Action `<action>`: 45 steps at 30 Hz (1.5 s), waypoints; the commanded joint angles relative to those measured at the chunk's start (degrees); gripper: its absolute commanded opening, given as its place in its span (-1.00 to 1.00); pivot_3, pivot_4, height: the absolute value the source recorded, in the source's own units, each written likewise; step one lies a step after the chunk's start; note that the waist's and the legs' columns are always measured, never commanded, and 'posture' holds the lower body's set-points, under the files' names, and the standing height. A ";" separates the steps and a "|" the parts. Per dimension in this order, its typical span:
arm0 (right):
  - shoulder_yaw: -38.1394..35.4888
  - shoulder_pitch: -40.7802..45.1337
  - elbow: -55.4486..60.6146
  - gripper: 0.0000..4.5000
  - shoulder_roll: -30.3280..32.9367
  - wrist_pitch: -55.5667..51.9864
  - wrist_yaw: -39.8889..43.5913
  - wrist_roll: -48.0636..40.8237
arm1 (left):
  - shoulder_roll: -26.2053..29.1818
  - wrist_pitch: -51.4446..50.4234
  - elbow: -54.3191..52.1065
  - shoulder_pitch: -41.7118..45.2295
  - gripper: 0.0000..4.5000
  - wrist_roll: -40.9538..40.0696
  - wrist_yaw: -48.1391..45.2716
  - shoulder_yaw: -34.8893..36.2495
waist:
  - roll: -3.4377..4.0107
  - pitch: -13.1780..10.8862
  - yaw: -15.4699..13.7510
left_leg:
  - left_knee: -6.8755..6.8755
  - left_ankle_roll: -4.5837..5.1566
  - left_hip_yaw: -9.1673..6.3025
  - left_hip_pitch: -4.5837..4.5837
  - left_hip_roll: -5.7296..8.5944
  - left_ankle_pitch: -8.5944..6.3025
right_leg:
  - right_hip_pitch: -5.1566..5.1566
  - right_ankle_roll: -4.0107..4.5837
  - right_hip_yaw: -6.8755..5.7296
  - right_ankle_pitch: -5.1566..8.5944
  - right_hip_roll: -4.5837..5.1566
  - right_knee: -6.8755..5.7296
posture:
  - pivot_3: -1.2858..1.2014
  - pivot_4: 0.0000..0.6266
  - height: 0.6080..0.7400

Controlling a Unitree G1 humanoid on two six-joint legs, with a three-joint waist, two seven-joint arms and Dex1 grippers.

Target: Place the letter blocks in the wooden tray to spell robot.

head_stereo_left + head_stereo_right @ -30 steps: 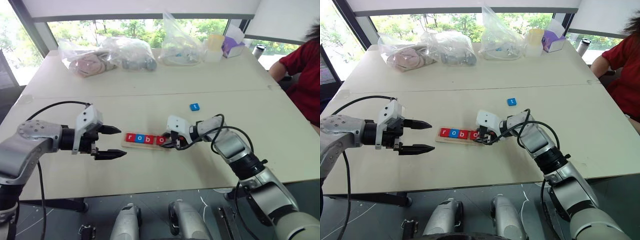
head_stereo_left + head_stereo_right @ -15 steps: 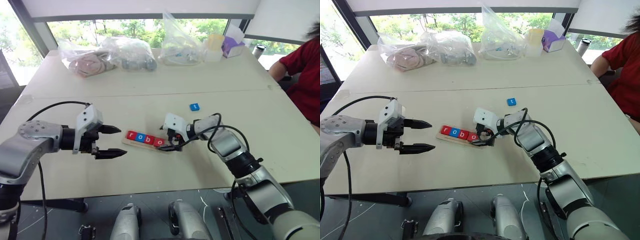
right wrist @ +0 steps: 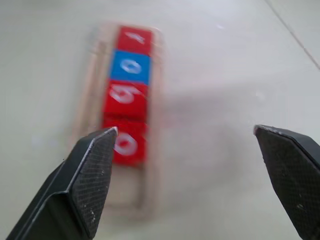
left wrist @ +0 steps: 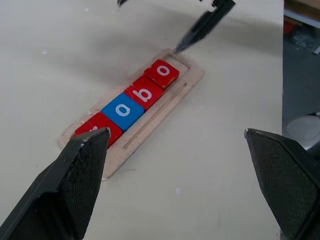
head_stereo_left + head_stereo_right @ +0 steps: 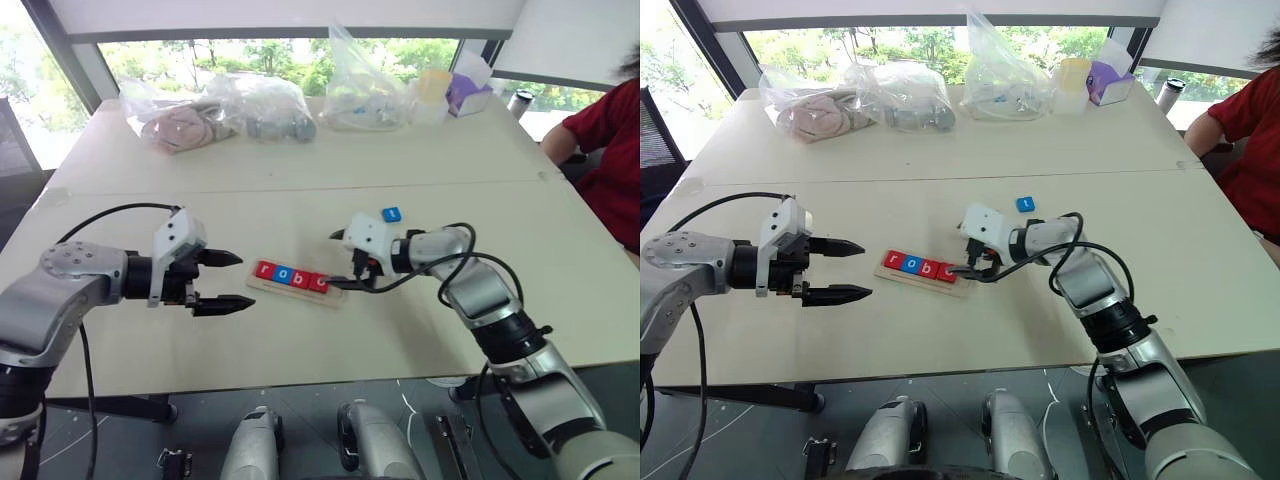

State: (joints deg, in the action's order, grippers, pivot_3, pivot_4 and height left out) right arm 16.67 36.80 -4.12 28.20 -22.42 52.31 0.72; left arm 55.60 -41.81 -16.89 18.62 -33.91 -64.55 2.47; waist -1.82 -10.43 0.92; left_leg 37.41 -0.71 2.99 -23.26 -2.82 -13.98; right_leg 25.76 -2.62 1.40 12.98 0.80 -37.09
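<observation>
Bare tabletop (image 5: 300,205) surrounds the wooden tray (image 5: 296,290), which holds four letter blocks (image 5: 291,277) with its right end slot vacant. Blue block (image 5: 391,214) lies apart behind the right gripper (image 5: 340,262), jaws spread, beside that end. Left gripper (image 5: 232,281) hangs wide open nearby. Crinkled plastic bags (image 5: 260,105) line the far edge.

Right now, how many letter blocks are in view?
5: four sit in a row in the wooden tray, red, blue, red, red; one blue block lies loose beyond it.
</observation>
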 commanded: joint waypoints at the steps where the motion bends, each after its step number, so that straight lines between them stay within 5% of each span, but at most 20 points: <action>1: -6.12 3.88 -7.79 0.99 -0.92 -0.49 -10.51 1.91 | -1.74 1.70 0.42 2.11 1.00 0.52 1.81 1.06 | 0.00 0.00 0.05 | 0.01 0.00 0.00 0.01 0.00 0.00 | 0.00 0.02 0.00 -0.01 0.00 -0.01 | 0.03 -0.52 1.00; 9: -18.18 11.13 -25.82 0.99 -7.56 -8.15 -27.95 -1.62 | -10.49 1.70 4.50 9.87 1.00 -1.45 10.11 5.20 | -0.01 0.01 0.22 | -0.07 -0.04 -0.03 -0.02 0.00 0.02 | 0.00 -0.16 0.02 -0.14 -0.02 0.01 | 0.03 -0.52 1.00; 21: -21.58 19.10 -49.92 0.99 -13.91 -0.18 -33.23 -3.60 | -10.66 1.69 4.00 9.17 1.00 -0.64 10.26 4.28 | -0.04 0.03 2.32 | -0.18 -0.03 -0.06 0.09 -0.01 0.03 | -0.06 -0.20 0.03 -0.15 -0.04 -0.02 | 0.03 -0.52 1.00; 24: -21.19 19.60 -51.87 0.64 -14.22 1.77 -33.48 -3.21 | -10.36 1.58 3.32 8.19 1.00 -0.57 10.29 4.27 | -0.05 0.04 2.76 | -0.18 -0.03 -0.10 0.12 -0.01 0.03 | -0.10 -0.20 0.02 -0.15 -0.04 -0.02 | 0.03 -0.52 1.00; 29: -20.58 19.00 -50.92 -0.48 -14.44 3.12 -34.57 -2.48 | -10.13 1.27 2.44 7.04 1.00 -0.81 10.35 4.21 | -0.05 0.04 3.11 | -0.22 -0.03 -0.10 0.14 -0.02 0.03 | -0.10 -0.21 0.04 -0.15 -0.04 -0.02 | 0.03 -0.52 1.00; 31: -20.97 18.72 -49.45 -0.48 -14.33 3.09 -35.32 -2.69 | -10.35 1.26 2.32 6.98 1.00 -0.77 10.33 3.83 | -0.05 0.04 3.09 | -0.22 -0.03 -0.13 0.14 -0.02 0.03 | -0.10 -0.21 0.03 -0.15 -0.05 -0.03 | 0.03 -0.52 1.00; 35: -21.49 13.34 -35.37 -0.48 -12.86 -1.73 -37.60 -2.82 | -9.94 1.36 1.17 6.34 1.00 -0.20 9.16 1.85 | -0.04 0.04 2.83 | -0.23 -0.04 -0.12 0.11 -0.02 0.03 | -0.09 -0.22 0.03 -0.15 -0.03 -0.02 | 0.03 -0.52 1.00; 37: -22.78 4.10 -13.83 -0.48 -13.34 -13.34 -40.41 -3.63 | -9.90 1.11 -0.71 5.74 1.00 -0.54 8.57 0.78 | -0.03 0.05 2.24 | -0.24 -0.04 -0.17 0.04 -0.02 0.03 | -0.07 -0.25 0.03 -0.13 -0.01 0.00 | 0.03 -0.52 1.00; 41: -25.74 -14.69 26.39 -0.48 -22.22 -43.57 -46.23 -7.76 | -11.37 0.16 -3.36 6.83 1.00 -1.42 8.97 -1.40 | -0.01 0.06 1.11 | -0.32 -0.04 -0.28 -0.18 -0.04 0.02 | 0.18 -0.36 0.01 -0.03 0.01 -0.08 | 0.03 -0.52 1.00; 45: -26.50 -20.24 41.65 -0.48 -30.69 -58.10 -49.62 -8.30 | -10.50 0.56 -4.58 7.66 1.00 0.45 6.47 -5.73 | 0.01 0.07 1.75 | -0.28 -0.05 -0.27 -0.09 -0.05 0.02 | 0.21 -0.29 0.03 -0.06 -0.06 -0.12 | 0.03 -0.52 1.00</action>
State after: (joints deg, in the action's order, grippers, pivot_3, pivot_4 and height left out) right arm -9.10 15.74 32.32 -1.99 -76.51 3.90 -7.13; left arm 44.24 -41.84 -19.69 25.97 -34.17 -56.87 -2.39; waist -1.81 -10.37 2.67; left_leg 37.16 -0.78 2.73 -23.28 -2.87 -13.95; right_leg 25.96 -2.66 1.50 12.95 0.74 -37.20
